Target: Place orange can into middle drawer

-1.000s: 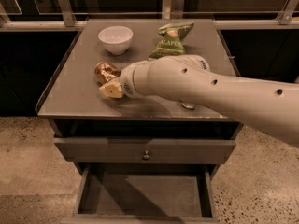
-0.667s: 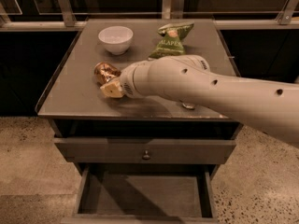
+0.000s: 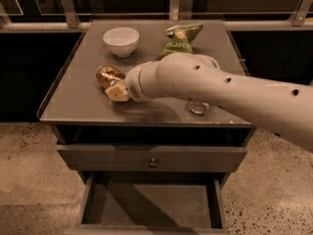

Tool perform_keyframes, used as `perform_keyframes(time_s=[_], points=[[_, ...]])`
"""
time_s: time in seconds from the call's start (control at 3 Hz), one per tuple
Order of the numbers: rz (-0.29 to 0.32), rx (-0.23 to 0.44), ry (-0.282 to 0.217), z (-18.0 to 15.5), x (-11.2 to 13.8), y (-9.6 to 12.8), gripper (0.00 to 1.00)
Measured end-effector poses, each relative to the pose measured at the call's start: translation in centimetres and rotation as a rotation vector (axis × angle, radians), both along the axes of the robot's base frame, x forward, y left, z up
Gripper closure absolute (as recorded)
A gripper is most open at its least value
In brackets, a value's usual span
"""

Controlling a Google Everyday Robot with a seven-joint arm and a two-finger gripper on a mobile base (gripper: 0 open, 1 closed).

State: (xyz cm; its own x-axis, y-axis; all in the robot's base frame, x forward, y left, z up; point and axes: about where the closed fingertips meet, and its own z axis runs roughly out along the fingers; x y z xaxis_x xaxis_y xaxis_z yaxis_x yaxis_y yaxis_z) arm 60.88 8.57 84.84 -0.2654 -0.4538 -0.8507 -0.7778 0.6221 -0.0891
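The orange can lies on its side on the left part of the cabinet top, shiny copper with mottled gold print. My gripper is right against the can's near right side, touching or nearly touching it, at the end of the thick pale arm that comes in from the right. The middle drawer stands pulled open at the bottom of the view, a wide grey tray with nothing in it.
A white bowl and a green chip bag sit at the back of the top. A small silvery can shows under the arm near the front edge. A closed drawer front with a dark knob is above the open drawer.
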Motion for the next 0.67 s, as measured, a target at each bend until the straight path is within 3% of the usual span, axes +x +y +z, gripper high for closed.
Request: perform_keyframes(time_s=[0.33, 0.67], points=[[0.096, 0.089, 0.062, 2.4, -1.1, -0.3, 1.00], [0.212, 0.100, 0.074, 4.5, -5.1, -2.7, 1.00]])
